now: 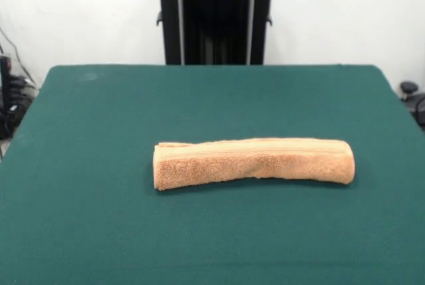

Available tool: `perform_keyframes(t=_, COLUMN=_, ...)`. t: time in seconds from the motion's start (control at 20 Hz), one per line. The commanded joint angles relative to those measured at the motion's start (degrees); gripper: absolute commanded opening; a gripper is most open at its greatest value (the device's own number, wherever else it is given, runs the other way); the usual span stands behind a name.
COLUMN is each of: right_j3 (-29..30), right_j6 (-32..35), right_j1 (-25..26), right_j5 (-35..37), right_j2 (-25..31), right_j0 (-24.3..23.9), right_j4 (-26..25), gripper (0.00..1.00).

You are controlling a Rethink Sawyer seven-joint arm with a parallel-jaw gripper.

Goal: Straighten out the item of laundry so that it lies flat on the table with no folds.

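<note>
No gripper is showing in the front view, so its jaws and anything they might be gripping cannot be told. The black pedestal (216, 16) is standing beyond the far edge of the table (80, 218), with a dark curved bar and a sliver of red across its top.

The towel (254, 163) is lying on the table, well in front of the pedestal and roughly in line with it, stretching somewhat farther to the picture's right than to the left. It is sitting as a long, narrow, thick bundle, folded or rolled over itself, running crosswise. A woven border band is running along its upper edge, and layered edges are showing at its left end. Its right end is looking rounded. Green cloth is lying bare on all sides of it.
</note>
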Motion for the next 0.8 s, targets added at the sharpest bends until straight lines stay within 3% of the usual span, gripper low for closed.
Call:
perform_keyframes(t=0.05, right_j3=-0.3, right_j6=28.5, right_j1=3.0, right_j5=17.8, right_j2=-0.1, right_j0=-1.6, right_j4=9.4, gripper=1.00)
perform_keyframes(t=0.3, right_j3=2.0, right_j6=26.8, right_j1=2.6, right_j5=16.9, right_j2=-0.2, right_j0=-1.8, right_j4=9.8, gripper=1.00)
perform_keyframes(t=0.8, right_j3=4.7, right_j6=21.1, right_j1=7.2, right_j5=9.5, right_j2=0.7, right_j0=-5.5, right_j4=8.0, gripper=1.00)
